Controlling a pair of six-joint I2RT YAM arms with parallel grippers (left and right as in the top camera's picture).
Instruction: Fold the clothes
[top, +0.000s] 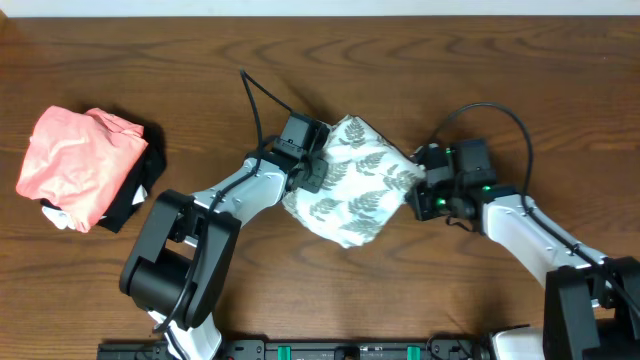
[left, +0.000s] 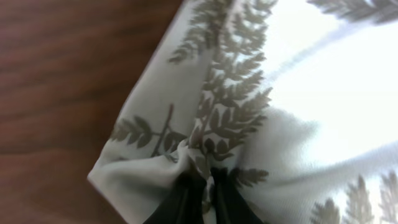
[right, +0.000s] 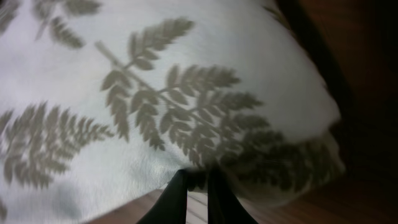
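Observation:
The clothes (top: 352, 183), a white garment printed with grey fern leaves, lies folded into a compact diamond-shaped bundle at the table's middle. My left gripper (top: 312, 165) is shut on its left edge; in the left wrist view the black fingers (left: 207, 186) pinch bunched fabric (left: 249, 106). My right gripper (top: 420, 180) is shut on its right corner; in the right wrist view the fingers (right: 198, 186) clamp the cloth's edge (right: 186, 106), with the wood showing between them below.
A salmon-pink folded garment (top: 80, 160) lies on a black folded cloth (top: 140, 190) at the left side of the wooden table (top: 500, 80). Black cables (top: 258, 100) run from both arms.

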